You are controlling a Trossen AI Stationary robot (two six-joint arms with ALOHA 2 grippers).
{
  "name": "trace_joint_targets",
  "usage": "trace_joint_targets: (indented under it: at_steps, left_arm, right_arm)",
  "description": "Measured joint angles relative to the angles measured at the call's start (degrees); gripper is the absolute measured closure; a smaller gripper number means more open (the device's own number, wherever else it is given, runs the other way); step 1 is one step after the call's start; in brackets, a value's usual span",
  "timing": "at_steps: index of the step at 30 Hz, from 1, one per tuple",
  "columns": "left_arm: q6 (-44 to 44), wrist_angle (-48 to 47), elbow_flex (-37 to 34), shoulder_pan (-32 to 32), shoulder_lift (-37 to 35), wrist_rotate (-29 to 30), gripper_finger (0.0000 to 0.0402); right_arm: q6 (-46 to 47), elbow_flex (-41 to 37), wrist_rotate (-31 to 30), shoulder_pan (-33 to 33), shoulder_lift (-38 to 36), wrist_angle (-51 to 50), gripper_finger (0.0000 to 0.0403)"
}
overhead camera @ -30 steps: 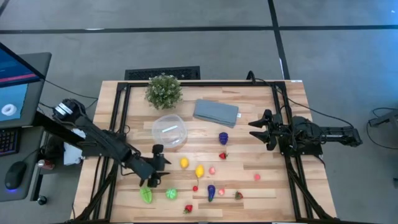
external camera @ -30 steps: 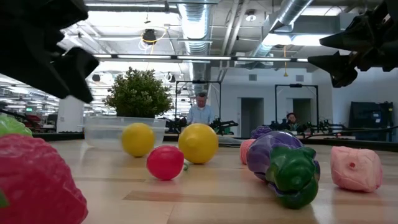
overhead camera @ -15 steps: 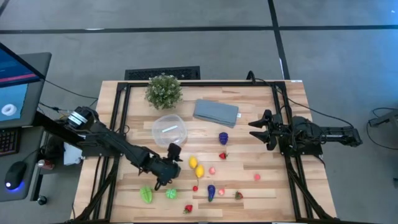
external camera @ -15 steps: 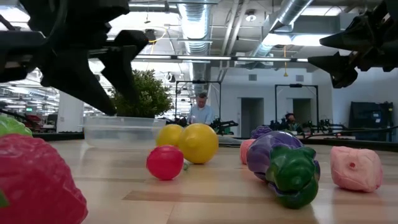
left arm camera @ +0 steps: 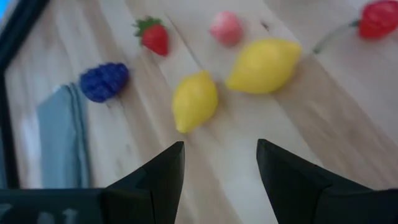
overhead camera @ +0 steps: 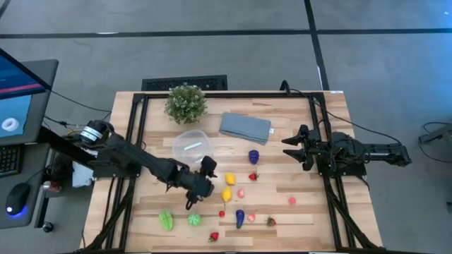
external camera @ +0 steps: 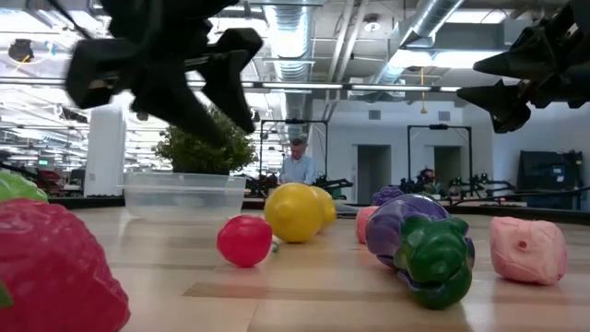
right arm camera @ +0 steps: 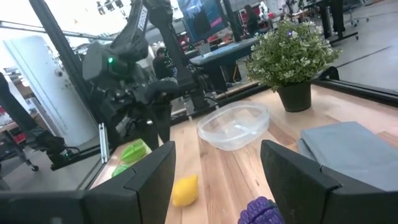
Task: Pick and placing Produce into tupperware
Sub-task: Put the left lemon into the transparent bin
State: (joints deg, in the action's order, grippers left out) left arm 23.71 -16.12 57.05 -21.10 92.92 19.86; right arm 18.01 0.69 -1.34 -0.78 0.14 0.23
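Wooden table point(overhead camera: 296, 219), left gripper point(overhead camera: 204, 175) jaws open, empty, near 2 lemons point(left arm camera: 194, 100); right gripper point(overhead camera: 291, 147) jaws open, empty.

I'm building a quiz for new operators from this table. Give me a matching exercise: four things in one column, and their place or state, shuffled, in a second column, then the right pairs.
Things:
1. left gripper
2. tupperware
3. folded cloth
4. right gripper

Places or states:
A. lies flat between the potted plant and the right arm
B. waits at the table's right side, jaws open
C. hangs over the table next to two yellow fruits, jaws open and empty
D. stands just in front of the potted plant, nothing in it

Pairs: 1-C, 2-D, 3-A, 4-B
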Motion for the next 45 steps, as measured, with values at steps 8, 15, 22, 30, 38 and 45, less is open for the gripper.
trace_joint_targets:
  at_steps: [8,15,22,30,38,45]
  left_arm:
    - [0.32,0.19,3.07,3.92,0.00,-7.35,0.0209]
    - [-5.10,-3.30,3.05,3.39,0.00,-7.83,0.0209]
    - [-13.02,-7.45,3.05,1.36,0.00,-9.12,0.0209]
    - [-21.04,-9.18,3.05,-2.31,0.00,-9.09,0.0209]
    - [-26.65,-10.14,3.02,-4.15,0.00,-9.10,0.0209]
    - [-26.16,-8.55,3.00,-2.96,0.00,-8.79,0.0209]
  right_arm:
    - [0.20,0.00,0.07,0.00,0.08,-0.15,0.0143]
    - [-0.85,0.00,2.03,0.53,3.10,-0.46,0.0143]
    - [-9.41,-0.02,1.07,4.17,7.64,1.81,0.0143]
    - [-19.56,-0.02,1.07,7.60,12.10,12.22,0.0143]
    - [-19.55,0.69,0.74,9.31,15.80,16.45,0.0143]
    - [-19.08,0.74,-3.23,9.29,22.36,18.20,0.0143]
